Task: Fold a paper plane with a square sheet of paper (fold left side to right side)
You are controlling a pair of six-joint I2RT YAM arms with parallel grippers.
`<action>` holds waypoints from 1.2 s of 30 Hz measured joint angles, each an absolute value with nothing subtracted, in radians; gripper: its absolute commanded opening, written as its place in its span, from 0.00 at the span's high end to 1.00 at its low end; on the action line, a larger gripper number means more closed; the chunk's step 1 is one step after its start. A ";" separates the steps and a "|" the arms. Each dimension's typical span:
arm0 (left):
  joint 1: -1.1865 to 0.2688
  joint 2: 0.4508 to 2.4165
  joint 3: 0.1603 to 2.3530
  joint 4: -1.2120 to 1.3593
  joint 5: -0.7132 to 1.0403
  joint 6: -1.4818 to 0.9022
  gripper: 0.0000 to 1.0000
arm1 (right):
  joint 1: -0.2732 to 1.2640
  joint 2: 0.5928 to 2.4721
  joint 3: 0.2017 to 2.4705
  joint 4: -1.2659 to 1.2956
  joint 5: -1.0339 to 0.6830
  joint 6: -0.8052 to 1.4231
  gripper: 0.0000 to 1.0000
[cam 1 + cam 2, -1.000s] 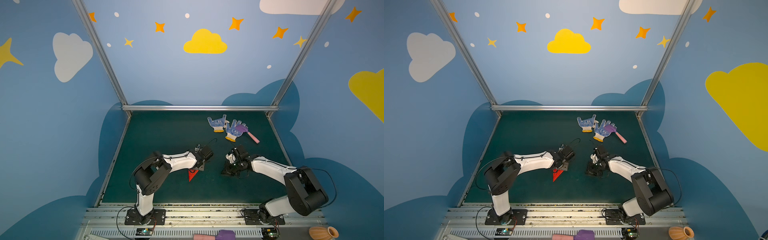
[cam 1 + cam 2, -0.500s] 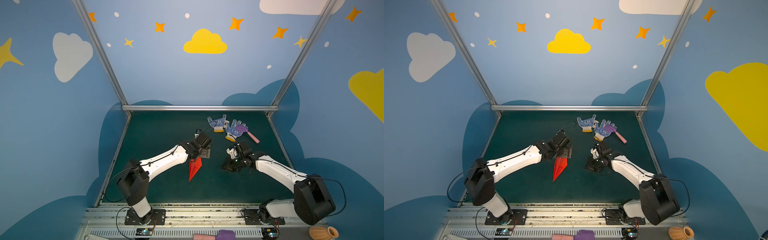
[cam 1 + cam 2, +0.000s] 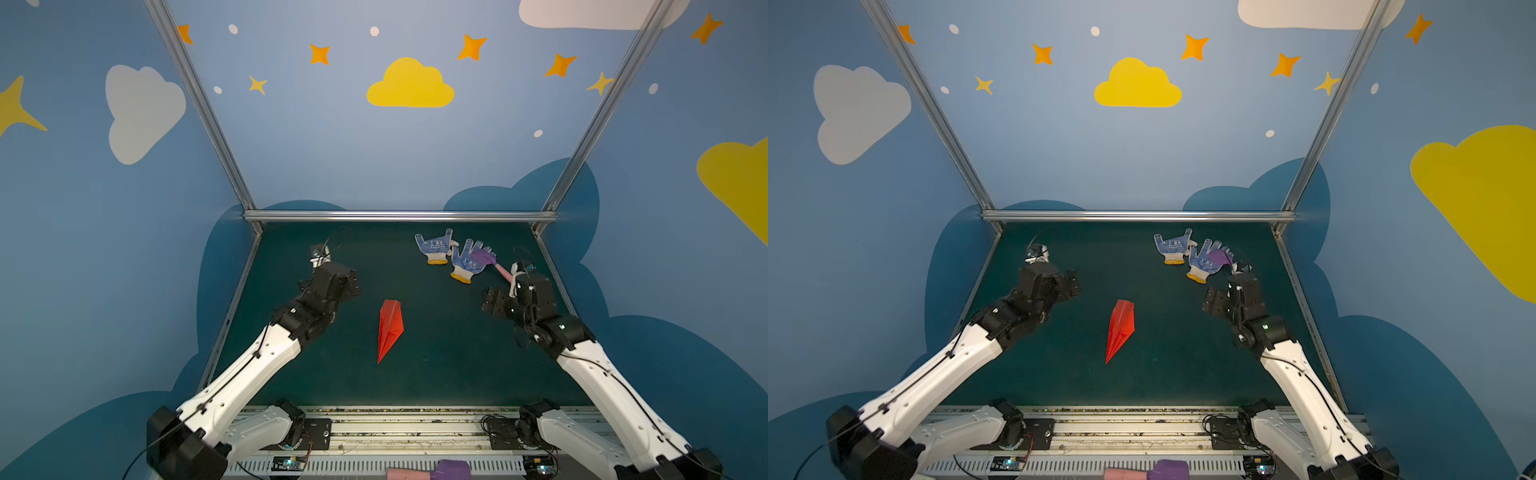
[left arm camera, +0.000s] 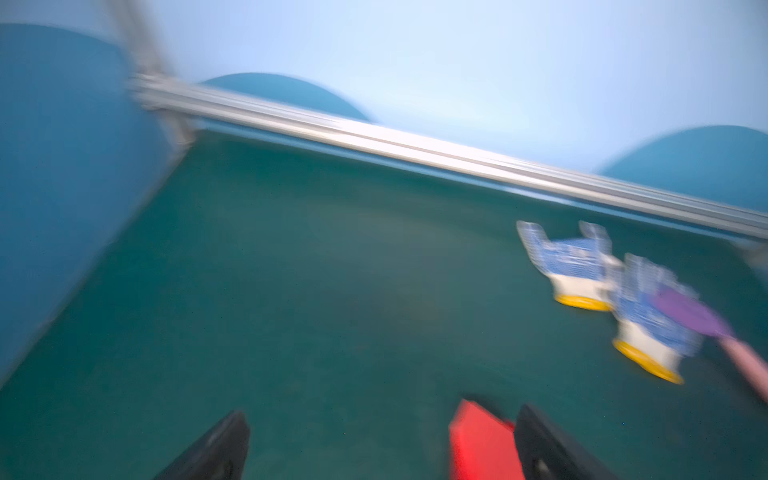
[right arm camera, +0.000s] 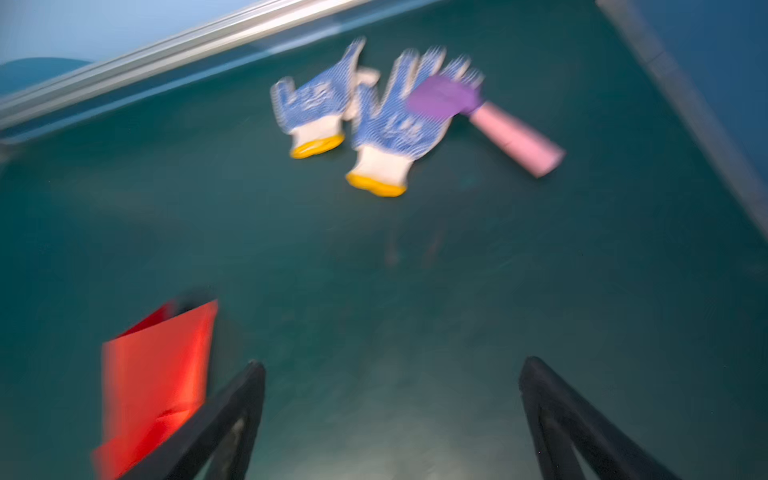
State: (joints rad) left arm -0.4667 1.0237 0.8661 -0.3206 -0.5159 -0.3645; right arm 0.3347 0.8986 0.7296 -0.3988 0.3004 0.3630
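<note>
The paper plane [image 3: 390, 328] is laid flat in the middle of the green table [image 3: 457, 374], and it is touched by nothing. In both top views it is seen as a slim red dart. Its long line is run from near to far, tipped only a little. The sharp nose is pointed at the near edge and the wide tail at the far wall. The folding is judged to be done.

The left gripper [image 4: 380, 422] is found to the left of the tail and a bit farther back. Its fingers [image 4: 220, 449] are spread wide, with nothing between them. In the blurred left wrist view, the red tail is seen just beside one finger, on its inner side.

The right gripper [image 5: 392, 365] is found to the right of the tail, well apart from it. Its fingers [image 5: 582, 415] are spread wide and empty too. In the blurred right wrist view, the red paper is seen outside one finger, not in the gap.

The left gripper is judged to be the nearer one. For a grab, it would have to be brought right and nearer, and set across the long line.

The gloves [image 3: 453, 257] and the toy shovel [image 3: 490, 262] are laid at the far right, well apart from the plane.
</note>
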 measured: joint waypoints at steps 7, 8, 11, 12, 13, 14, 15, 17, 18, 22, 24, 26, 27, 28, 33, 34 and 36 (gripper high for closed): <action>-0.204 0.948 0.456 0.021 -0.581 -0.248 0.00 | 0.235 0.902 0.435 -0.097 0.515 0.220 0.05; -0.174 0.981 0.420 0.072 -0.570 -0.244 0.00 | 0.213 0.933 0.427 -0.059 0.518 0.210 0.05; -0.124 1.122 0.393 0.183 -0.534 -0.233 0.00 | 0.169 1.043 0.436 0.033 0.506 0.207 0.05; -0.119 1.168 0.396 0.223 -0.519 -0.223 0.00 | 0.164 1.081 0.441 0.062 0.499 0.202 0.05; -0.117 1.214 0.401 0.267 -0.501 -0.213 0.00 | 0.162 1.126 0.445 0.105 0.489 0.195 0.05; -0.117 1.257 0.407 0.309 -0.485 -0.198 0.00 | 0.162 1.177 0.446 0.161 0.480 0.181 0.05; -0.117 1.292 0.414 0.341 -0.474 -0.189 0.00 | 0.161 1.217 0.442 0.216 0.471 0.173 0.04; -0.116 1.364 0.446 0.380 -0.451 -0.159 0.00 | 0.160 1.300 0.433 0.321 0.451 0.142 0.04; -0.115 1.386 0.459 0.398 -0.437 -0.141 0.00 | 0.160 1.328 0.433 0.354 0.437 0.126 0.04; -0.109 1.431 0.447 0.557 -0.369 -0.067 0.00 | 0.150 1.418 0.411 0.582 0.343 0.048 0.03; -0.098 1.446 0.418 0.623 -0.336 -0.056 0.00 | 0.141 1.485 0.374 0.740 0.308 0.030 0.03; -0.068 1.473 0.405 0.662 -0.283 -0.052 0.00 | 0.129 1.542 0.353 0.802 0.281 0.017 0.03; -0.051 1.493 0.403 0.686 -0.263 -0.054 0.00 | 0.116 1.549 0.354 0.786 0.260 0.018 0.03; -0.034 1.513 0.407 0.695 -0.241 -0.056 0.00 | 0.102 1.547 0.358 0.781 0.235 0.019 0.03; 0.017 1.526 0.427 0.685 -0.142 -0.059 0.00 | 0.043 1.532 0.390 0.791 0.155 0.027 0.03; 0.018 1.526 0.430 0.687 -0.130 -0.058 0.00 | 0.044 1.530 0.392 0.793 0.147 0.026 0.03; 0.017 1.526 0.431 0.688 -0.112 -0.058 0.00 | 0.049 1.525 0.392 0.792 0.140 0.025 0.03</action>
